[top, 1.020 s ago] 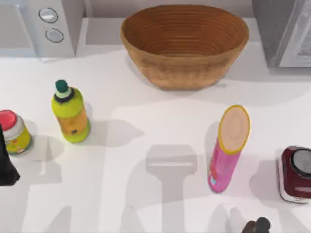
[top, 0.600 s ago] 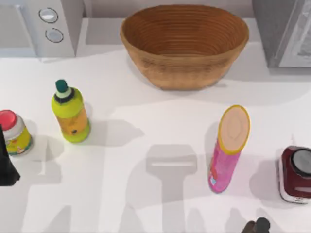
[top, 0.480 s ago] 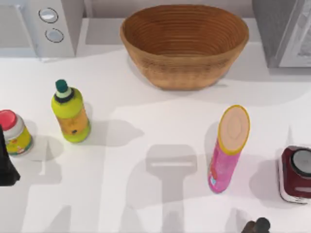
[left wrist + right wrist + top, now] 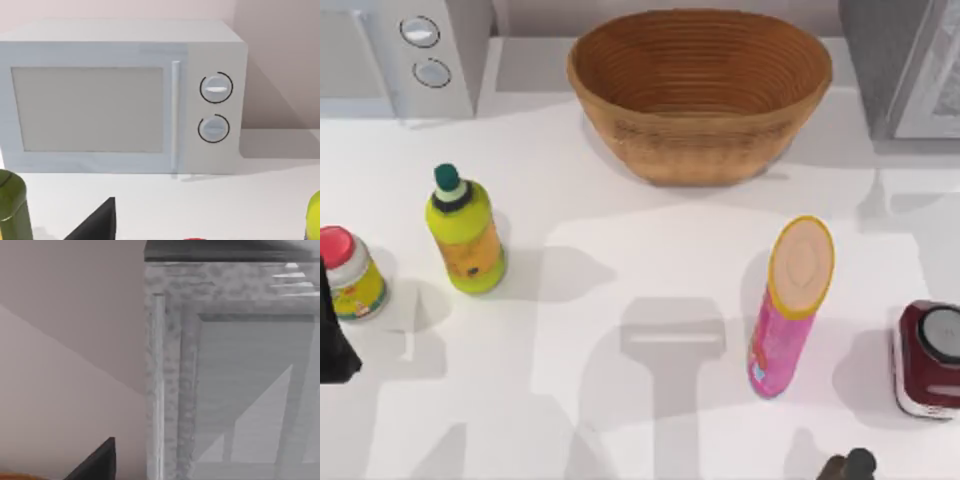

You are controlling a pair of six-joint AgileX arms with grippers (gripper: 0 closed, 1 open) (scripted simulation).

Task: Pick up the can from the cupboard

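Just beyond R tool [image 4: 98, 465], cupboard [image 4: 225, 390] front; L tool [image 4: 330, 345] far left.

Bright, even light; soft grey shadows lie across the white surface [image 4: 620, 250]; no glare or blur.

white bench [image 4: 650, 250] carries a wicker basket [image 4: 700, 90], green bottle [image 4: 466, 235], red-capped jar [image 4: 348, 272], pink tube [image 4: 790, 305], maroon can [image 4: 928, 358], microwave [image 4: 405, 55].
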